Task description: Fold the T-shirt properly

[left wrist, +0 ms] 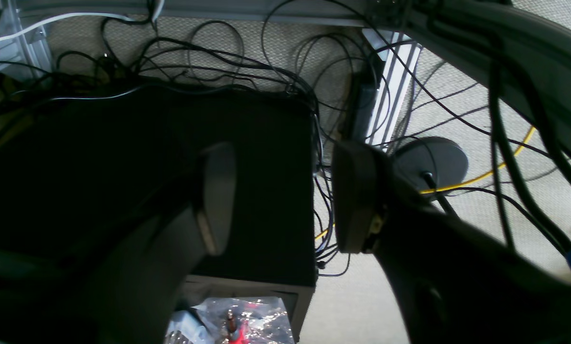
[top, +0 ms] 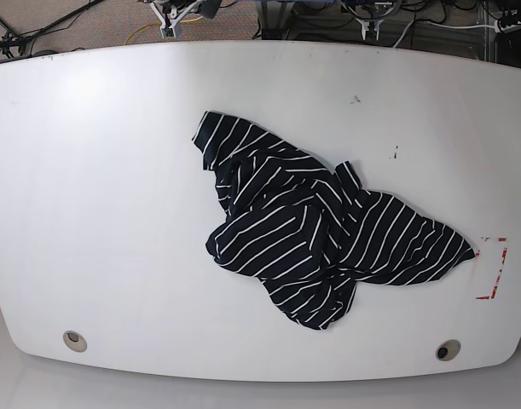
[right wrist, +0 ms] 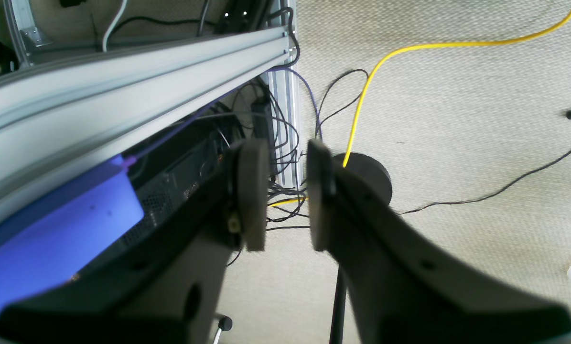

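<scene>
The T-shirt [top: 320, 230], black with thin white stripes, lies crumpled in a heap on the white table [top: 115, 213], right of the middle. It appears only in the base view, and neither arm reaches over the table there. In the left wrist view my left gripper [left wrist: 285, 200] is partly open, with nothing between its fingers [left wrist: 216, 198], and hangs over the floor. My right gripper [right wrist: 286, 196] stands with a narrow gap between its pads [right wrist: 253, 196]. It is also empty and off the table.
Red tape marks [top: 490, 268] sit near the table's right edge. Two round holes [top: 72, 341] are by the front edge. Below the wrist cameras lie carpet, tangled black cables [left wrist: 247, 71], a black box [left wrist: 146, 181], an aluminium frame [right wrist: 123, 91], a yellow cable [right wrist: 409, 48] and a round black base [left wrist: 431, 160].
</scene>
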